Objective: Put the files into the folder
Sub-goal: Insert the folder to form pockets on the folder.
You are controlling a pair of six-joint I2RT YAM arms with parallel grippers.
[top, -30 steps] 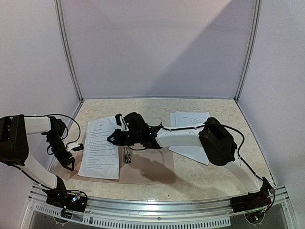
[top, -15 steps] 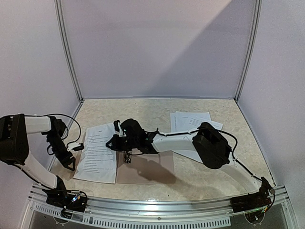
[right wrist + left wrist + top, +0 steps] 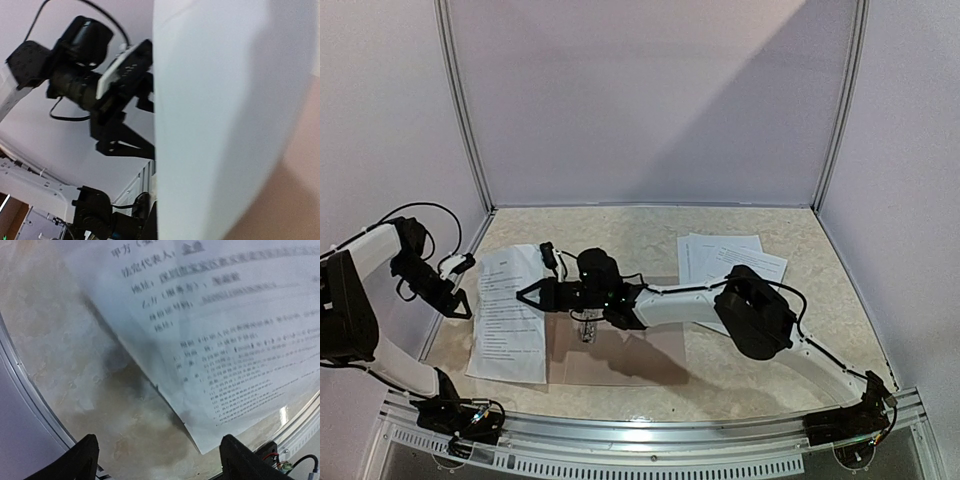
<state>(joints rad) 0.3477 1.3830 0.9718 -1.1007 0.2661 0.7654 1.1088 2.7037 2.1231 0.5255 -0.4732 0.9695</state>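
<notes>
One of the files, a printed white sheet [image 3: 508, 315], lies at the left, its right edge over the folder [image 3: 630, 355], a flat taupe board with a metal clip [image 3: 587, 328]. My right gripper [image 3: 530, 295] reaches far left and is shut on that sheet's right part. In the right wrist view the sheet [image 3: 225, 115] fills the right half as a blank white face and hides the fingertips. My left gripper [image 3: 460, 298] hovers open at the sheet's left edge. Nothing is between its fingers [image 3: 82, 460], and the sheet's corner [image 3: 225, 340] lies below them. More files [image 3: 725, 262] lie at the back right.
The marbled table [image 3: 620, 225] is walled at the back and both sides. A metal rail [image 3: 650, 430] runs along the near edge, with the arm bases on it. The right arm's elbow [image 3: 752, 310] stands over the right-hand stack of files.
The right gripper has moved left, taking the sheet with it further off the folder. The left gripper has pulled back up and to the left, and its jaws stand wider.
</notes>
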